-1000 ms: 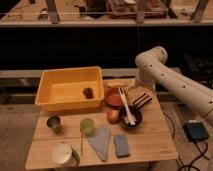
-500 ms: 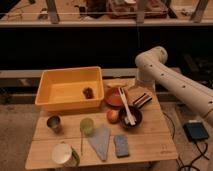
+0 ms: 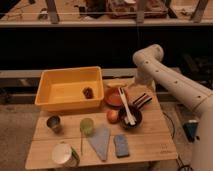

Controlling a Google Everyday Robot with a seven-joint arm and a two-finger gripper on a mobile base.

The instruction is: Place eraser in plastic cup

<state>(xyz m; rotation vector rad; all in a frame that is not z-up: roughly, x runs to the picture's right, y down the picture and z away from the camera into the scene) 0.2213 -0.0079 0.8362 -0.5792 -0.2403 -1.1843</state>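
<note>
A pale wooden surface [image 3: 150,145] is carrying everything, and the robot's white arm [image 3: 165,75] is arching over its right side from an elbow high above the far edge. A yellow tub [image 3: 50,102] is taking up the far left, with one small dark item [image 3: 88,92] lying inside. A white-topped round container [image 3: 63,154] is standing at the near left corner. A grey-blue cloth [image 3: 100,141] is lying flat near the front, with a blue sponge [image 3: 121,145] just beside it on the right. A dark bowl [image 3: 133,120] is holding white utensils [image 3: 126,106], an orange bowl [image 3: 113,97] is sitting behind it, and an orange fruit [image 3: 113,116] is touching its left side. The plastic cup [image 3: 87,126] is standing upright in the middle, well apart from the eraser [image 3: 141,100], which is lying at the right just beyond the dark bowl. A dark metal cup [image 3: 54,123] is standing left of the plastic cup. The hand [image 3: 139,90] is hanging just behind the eraser; whether it is open or gripping anything cannot be told
</note>
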